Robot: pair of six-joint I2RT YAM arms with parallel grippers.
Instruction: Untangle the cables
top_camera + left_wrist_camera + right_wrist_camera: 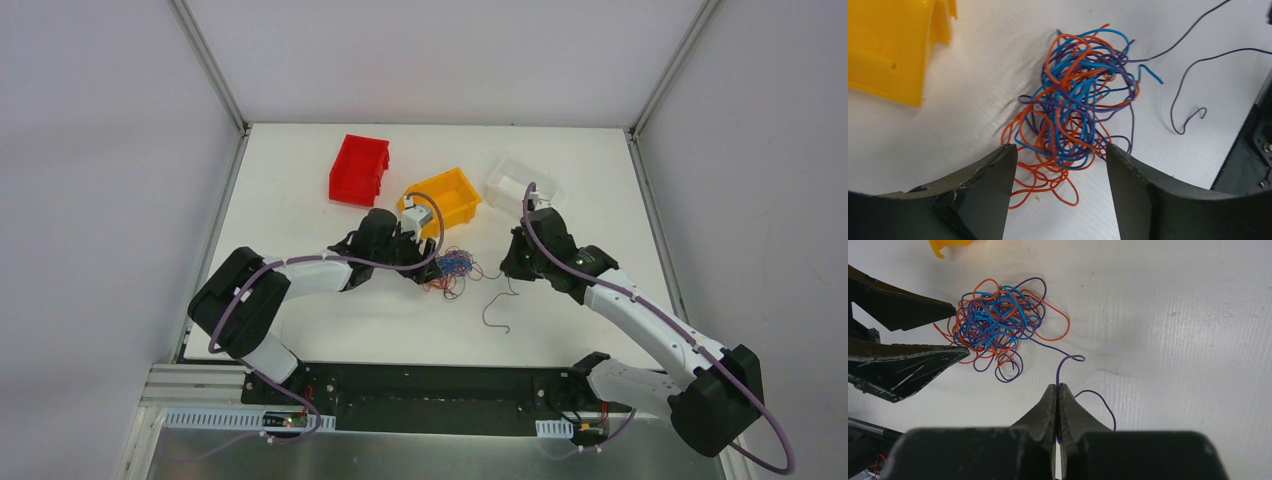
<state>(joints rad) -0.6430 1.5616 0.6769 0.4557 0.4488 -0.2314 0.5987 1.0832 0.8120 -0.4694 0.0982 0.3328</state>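
The cables are a tangle point(455, 265) of thin blue, orange and dark purple wires lying on the white table. My left gripper point(1060, 150) is open, its jaws standing either side of the near edge of the tangle point(1073, 100), holding nothing. My right gripper point(1058, 386) is shut on a dark purple cable point(1065, 360) that runs from the tangle point(993, 322) into its jaws. In the top view the right gripper point(515, 268) is just right of the tangle, and a loose dark strand point(497, 310) trails toward the near edge.
A red bin point(358, 168), a yellow bin point(445, 200) and a clear bin point(520, 182) stand behind the tangle. The yellow bin point(888, 45) is close to the left gripper. The left gripper's fingers point(908, 307) show in the right wrist view.
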